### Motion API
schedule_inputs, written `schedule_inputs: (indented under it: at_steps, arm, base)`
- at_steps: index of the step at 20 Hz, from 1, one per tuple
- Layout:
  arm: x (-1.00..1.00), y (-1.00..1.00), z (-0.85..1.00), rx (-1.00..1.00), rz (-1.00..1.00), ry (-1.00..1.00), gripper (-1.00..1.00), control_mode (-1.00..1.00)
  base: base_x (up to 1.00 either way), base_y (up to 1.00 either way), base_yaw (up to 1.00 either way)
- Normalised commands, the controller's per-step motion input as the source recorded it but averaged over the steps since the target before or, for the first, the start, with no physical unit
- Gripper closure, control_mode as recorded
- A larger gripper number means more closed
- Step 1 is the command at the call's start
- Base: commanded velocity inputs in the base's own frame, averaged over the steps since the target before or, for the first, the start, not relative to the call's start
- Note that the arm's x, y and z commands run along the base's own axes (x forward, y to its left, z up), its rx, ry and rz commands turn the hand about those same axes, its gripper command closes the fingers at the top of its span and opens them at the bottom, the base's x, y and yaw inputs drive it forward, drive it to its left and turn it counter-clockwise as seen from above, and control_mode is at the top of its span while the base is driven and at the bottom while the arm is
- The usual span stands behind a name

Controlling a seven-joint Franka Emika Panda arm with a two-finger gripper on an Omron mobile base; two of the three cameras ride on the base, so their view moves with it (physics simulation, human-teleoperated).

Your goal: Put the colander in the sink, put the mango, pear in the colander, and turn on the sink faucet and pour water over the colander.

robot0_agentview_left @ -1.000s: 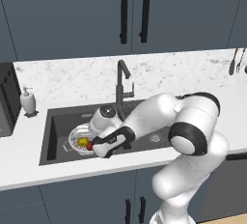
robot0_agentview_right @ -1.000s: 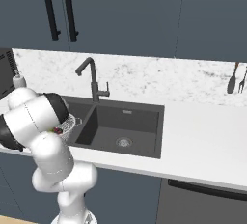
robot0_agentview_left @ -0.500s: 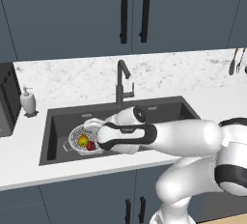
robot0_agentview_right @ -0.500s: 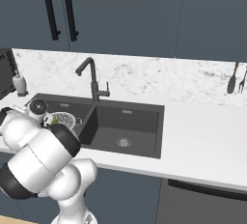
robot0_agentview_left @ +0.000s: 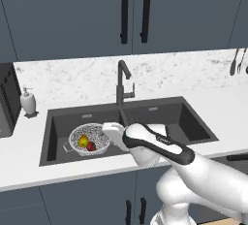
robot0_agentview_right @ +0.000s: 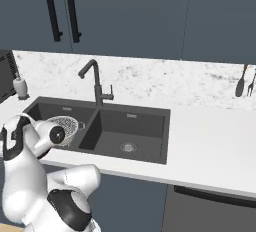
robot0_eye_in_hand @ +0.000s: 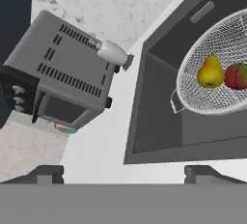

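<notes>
The arm has swung up and away from the left basin within the last second, the gripper (robot0_eye_in_hand: pixel 123 172) open and holding nothing. That leaves the colander (robot0_agentview_left: pixel 89 139) sitting in the sink (robot0_agentview_left: pixel 58 117), the pear (robot0_agentview_left: pixel 83 141) at its centre and the mango (robot0_agentview_left: pixel 90 146) touching it at four o'clock. Judging by this, only the sink faucet (robot0_agentview_left: pixel 122 81) remains, at one o'clock from the colander. The table (robot0_agentview_left: pixel 213 98) is pale marble beneath dark cabinets; a toaster oven (robot0_eye_in_hand: pixel 62 78) stands at nine o'clock.
</notes>
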Motion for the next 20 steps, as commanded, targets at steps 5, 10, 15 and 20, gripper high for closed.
schedule_inputs:
  at_steps: [5,10,15,20]
  arm:
    - [-0.18,-0.06,0.78,0.13,0.0,0.32,-1.0,-1.0]
    - [-0.3,-0.17,0.73,0.17,0.0,0.35,-1.0,-1.0]
    - [-0.47,-0.33,0.6,0.13,0.0,0.29,-1.0,-1.0]
    - [-0.57,-0.33,0.48,0.19,0.0,0.15,-1.0,-1.0]
  base:
    - [0.0,0.0,0.0]
    - [0.0,0.0,0.0]
    - [0.0,0.0,0.0]
    - [0.0,0.0,0.0]
